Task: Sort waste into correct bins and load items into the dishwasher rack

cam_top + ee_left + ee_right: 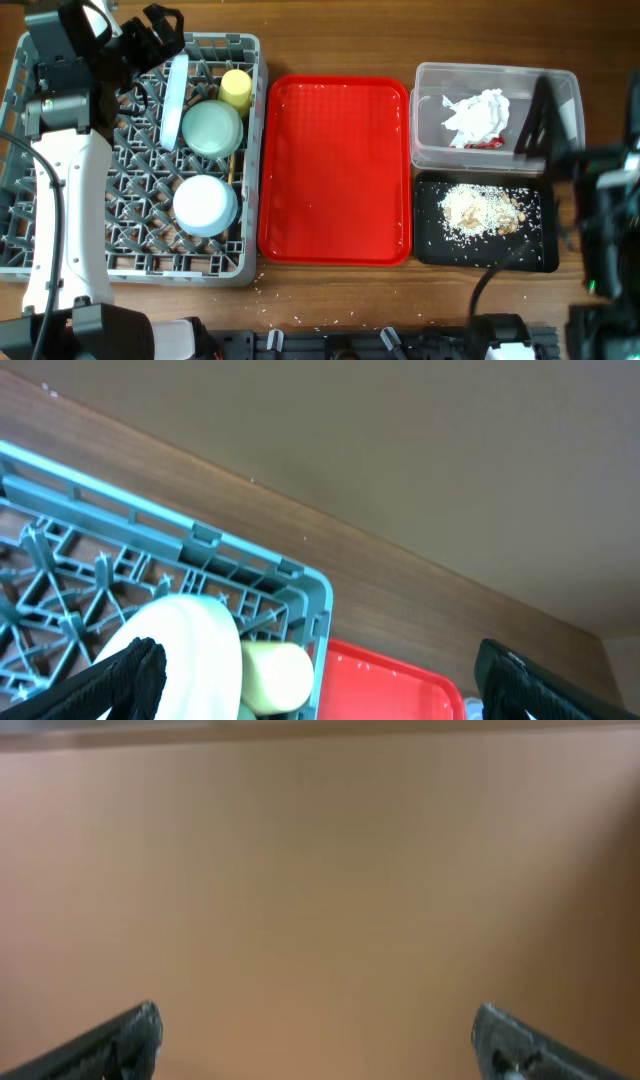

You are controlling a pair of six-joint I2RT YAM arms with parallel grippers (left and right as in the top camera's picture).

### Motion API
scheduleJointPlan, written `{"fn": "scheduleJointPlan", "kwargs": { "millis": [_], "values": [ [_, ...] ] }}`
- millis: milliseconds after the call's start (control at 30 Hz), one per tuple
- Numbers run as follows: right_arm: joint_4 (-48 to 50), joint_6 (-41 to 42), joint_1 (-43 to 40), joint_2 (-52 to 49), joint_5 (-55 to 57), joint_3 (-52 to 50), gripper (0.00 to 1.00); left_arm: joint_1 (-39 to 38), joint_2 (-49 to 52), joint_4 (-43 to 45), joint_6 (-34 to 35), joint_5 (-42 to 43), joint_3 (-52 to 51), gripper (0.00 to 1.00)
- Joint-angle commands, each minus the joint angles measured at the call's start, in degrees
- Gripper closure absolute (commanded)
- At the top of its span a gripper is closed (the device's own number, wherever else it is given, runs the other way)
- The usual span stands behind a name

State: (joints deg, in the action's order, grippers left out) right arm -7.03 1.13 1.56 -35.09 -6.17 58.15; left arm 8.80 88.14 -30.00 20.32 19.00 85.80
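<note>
Your left gripper [318, 660] is spread wide and empty, over the back edge of the dishwasher rack [300, 585]. The plate [190, 645] stands on edge in the rack just below one finger, its long axis running back-to-front, with the cup [275, 675] just beside it. Right gripper [315, 1025] gapes empty too, well off to the rack's right, so left's nearer. No readable writing anywhere.
</note>
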Motion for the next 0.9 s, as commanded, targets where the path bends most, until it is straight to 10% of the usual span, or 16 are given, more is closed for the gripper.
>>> {"fn": "scheduleJointPlan", "kwargs": {
  "millis": [0, 300, 867],
  "values": [
    [3.3, -6.7, -0.1, 10.9, -6.8, -13.7, 0.0, 0.1, -0.3, 0.3, 0.5, 0.7, 0.6, 0.0],
    [28.8, -0.1, -0.1, 34.9, -5.2, -52.1, 0.0, 0.1, -0.3, 0.3, 0.5, 0.7, 0.6, 0.0],
    [7.3, 6.7, -0.2, 34.9, 1.3, -57.9, 0.0, 0.1, -0.3, 0.3, 0.5, 0.7, 0.6, 0.0]
  ]
}}
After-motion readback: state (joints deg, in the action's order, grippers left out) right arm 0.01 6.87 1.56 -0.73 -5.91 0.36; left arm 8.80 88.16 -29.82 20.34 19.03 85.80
